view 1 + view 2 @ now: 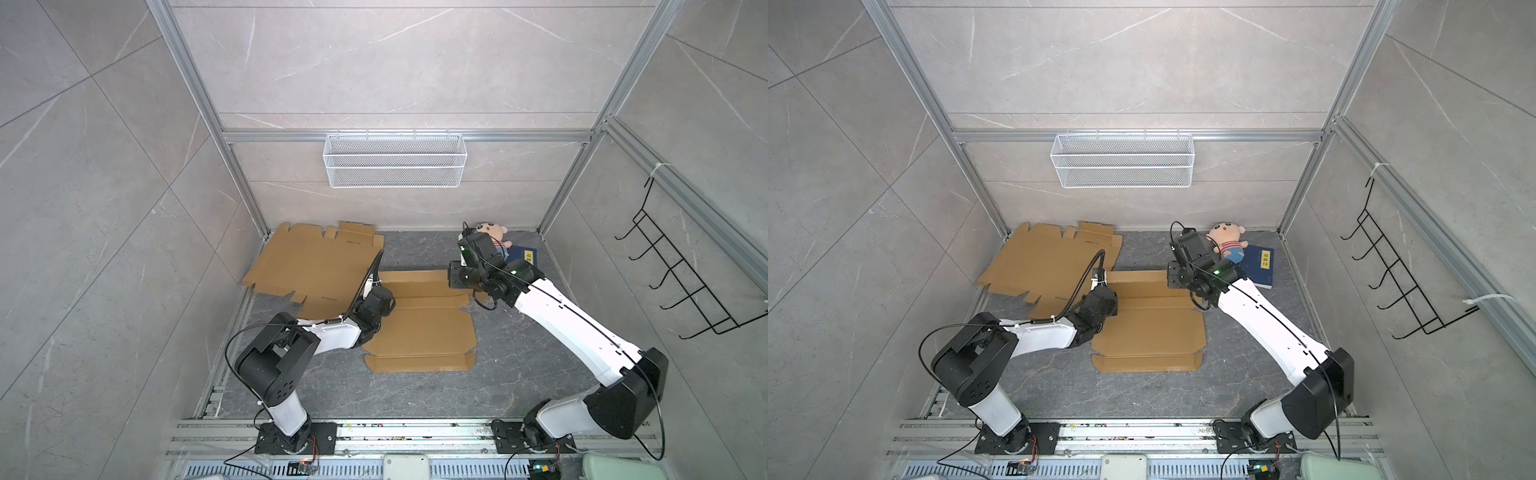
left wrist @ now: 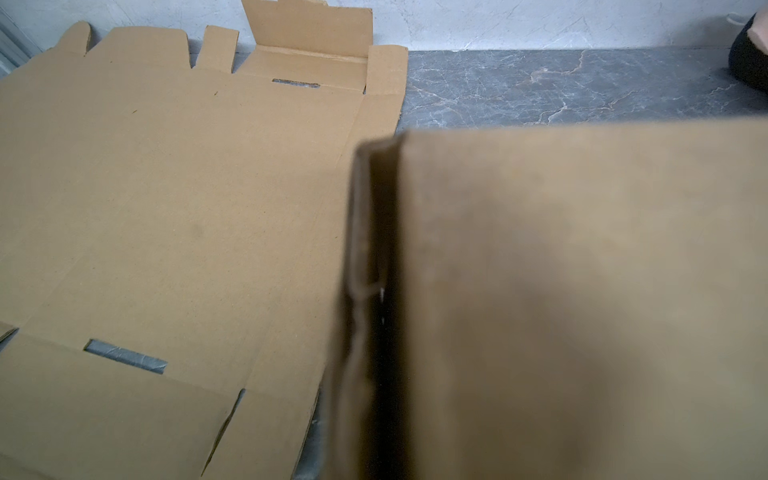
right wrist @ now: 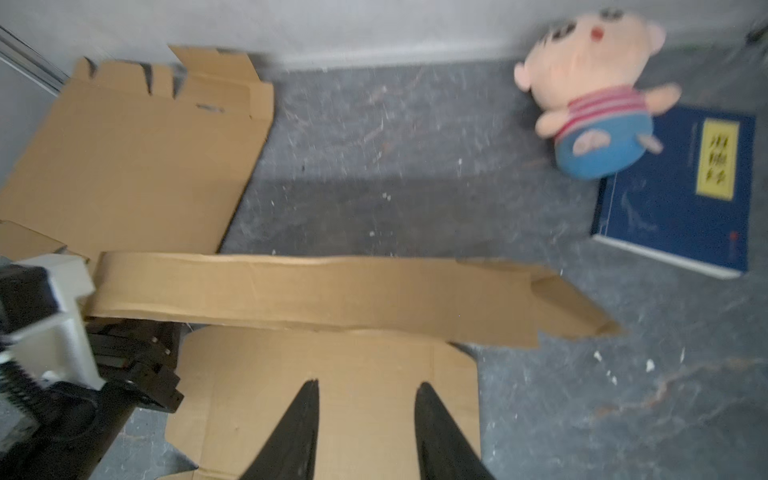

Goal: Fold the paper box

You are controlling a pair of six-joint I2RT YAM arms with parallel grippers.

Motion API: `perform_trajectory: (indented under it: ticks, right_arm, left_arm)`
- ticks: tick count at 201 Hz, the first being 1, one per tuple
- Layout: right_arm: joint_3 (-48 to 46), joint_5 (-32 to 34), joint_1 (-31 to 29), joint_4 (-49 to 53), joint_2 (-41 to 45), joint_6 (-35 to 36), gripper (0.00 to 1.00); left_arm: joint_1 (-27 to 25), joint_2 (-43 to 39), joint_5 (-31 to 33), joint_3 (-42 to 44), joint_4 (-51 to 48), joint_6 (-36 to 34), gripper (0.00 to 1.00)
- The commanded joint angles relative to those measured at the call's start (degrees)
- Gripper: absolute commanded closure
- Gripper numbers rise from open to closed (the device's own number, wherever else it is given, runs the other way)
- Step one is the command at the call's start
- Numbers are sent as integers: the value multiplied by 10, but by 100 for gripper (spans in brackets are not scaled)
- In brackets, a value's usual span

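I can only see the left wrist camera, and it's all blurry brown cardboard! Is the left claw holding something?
Observer: Yes. The left gripper is shut on one end of a long flap, which is tipped up from the rest of the paper box lying flat on the floor.
Operator: Ooh! And what's the other claw doing?
Observer: The right gripper is open, hovering over the flat part of the box just in front of that flap and holding nothing.
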State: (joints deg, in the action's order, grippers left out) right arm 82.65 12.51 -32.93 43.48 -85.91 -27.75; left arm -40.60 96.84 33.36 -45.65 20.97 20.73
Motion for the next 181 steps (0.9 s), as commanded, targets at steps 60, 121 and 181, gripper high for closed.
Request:
perform_trajectory:
  ticks: [60,121,181]
  right_arm:
    - [90,11,-1,55,-112,-46,57]
    - [74,-22,19,45,-150,-49,59]
    - [66,-123,105,45,-59,-4,52]
  left_arm:
    - [-13,-10,28,15,-9,-11,100]
    - [-14,-2,24,16,-5,-11,100]
    - [-14,-3,21,17,-5,-25,100]
